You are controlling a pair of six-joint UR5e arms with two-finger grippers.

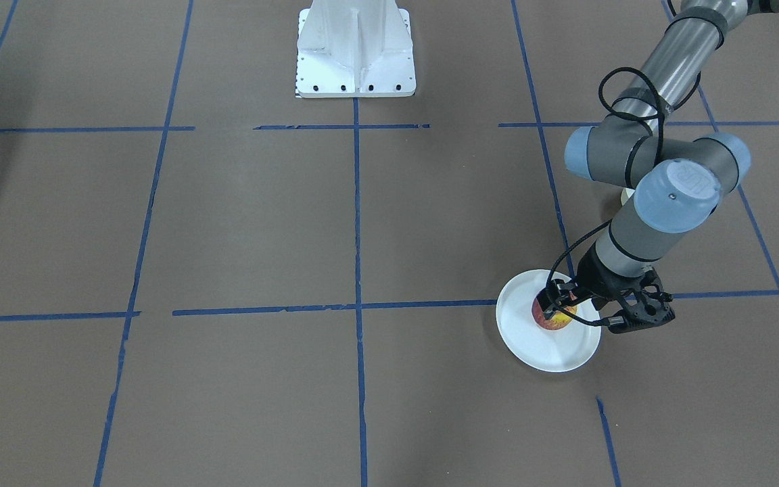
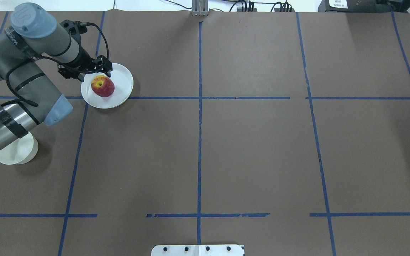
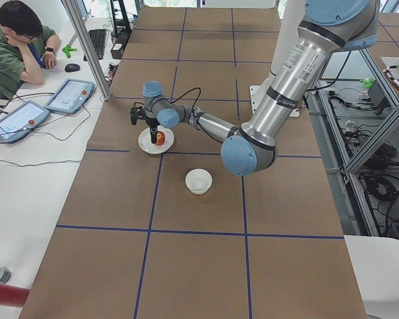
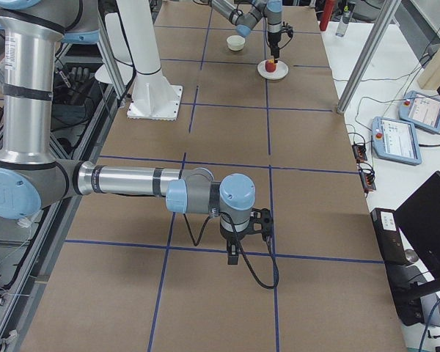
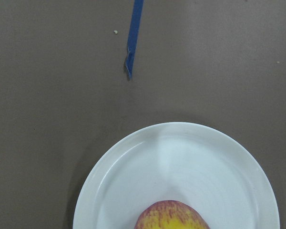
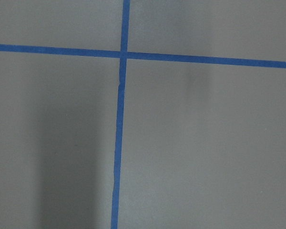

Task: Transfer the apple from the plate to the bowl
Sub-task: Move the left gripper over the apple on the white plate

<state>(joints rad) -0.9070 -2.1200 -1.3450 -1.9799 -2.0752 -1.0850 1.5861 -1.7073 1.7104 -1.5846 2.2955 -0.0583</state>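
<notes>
The apple (image 2: 102, 86), red with yellow patches, sits on the white plate (image 2: 121, 80) at the far left of the overhead view. My left gripper (image 2: 96, 75) hangs over the plate's robot-side part, right at the apple, with its fingers spread open and empty. The front view shows the fingers low beside the apple (image 1: 553, 318) on the plate (image 1: 552, 348). The left wrist view shows the apple's top (image 5: 171, 217) and the plate (image 5: 181, 162). The cream bowl (image 2: 14, 153) stands near the robot, partly hidden under the left arm. My right gripper (image 4: 235, 257) shows only in the right side view, empty, but I cannot tell whether it is open.
The robot's white base mount (image 1: 356, 51) stands at the table's middle edge. Blue tape lines (image 2: 199, 97) cross the brown table cover. An operator (image 3: 13, 40) sits with tablets (image 3: 66, 96) beyond the table's far edge. The left arm's elbow (image 2: 53, 106) hangs between plate and bowl.
</notes>
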